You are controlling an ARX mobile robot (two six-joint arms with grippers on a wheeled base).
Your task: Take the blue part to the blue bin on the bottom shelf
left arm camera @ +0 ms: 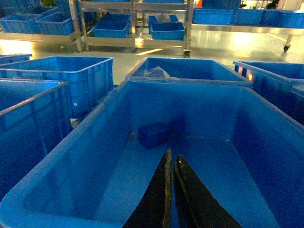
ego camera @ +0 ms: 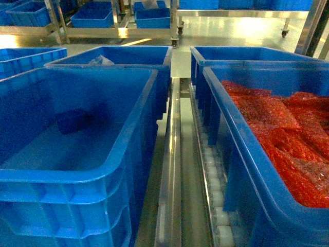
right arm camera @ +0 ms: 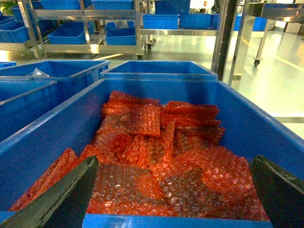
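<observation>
Item one, far left: a corner of another blue crate (ego camera: 31, 54), just beside the main one.

Item two, left of centre: the blue bin (ego camera: 77, 180), large and deep, smooth inside, thick rim toward me. Inside it, on the floor close to the far wall and toward the left side, lies the blue part (ego camera: 72, 121), a small dark block; in my left wrist view the same blue part (left arm camera: 154, 134) sits well beyond my fingertips, not touching them. My left claw (left arm camera: 172, 164) hangs in front of the bin's near rim, its two dark fingers partly closed, a small gap left at the tips, with nothing between them.

Item three, behind the bin: a second blue crate (ego camera: 128, 55) holding a clear plastic bag (ego camera: 101, 60).

Item four, centre: the bottom shelf (ego camera: 172, 170), a bright steel rail running away from me, with white rollers (ego camera: 213, 185) alongside on its right.

Item five, right: a crate of red bubble-wrap packets (ego camera: 277, 139), heaped nearly to the rim. My right claw (right arm camera: 173, 190) hovers over its near edge, fingers (right arm camera: 61, 199) spread wide to either side of the view, holding nothing.

Item six, far background: steel racks (ego camera: 123, 32) carrying more blue crates, standing on a glossy floor (ego camera: 231, 31).
</observation>
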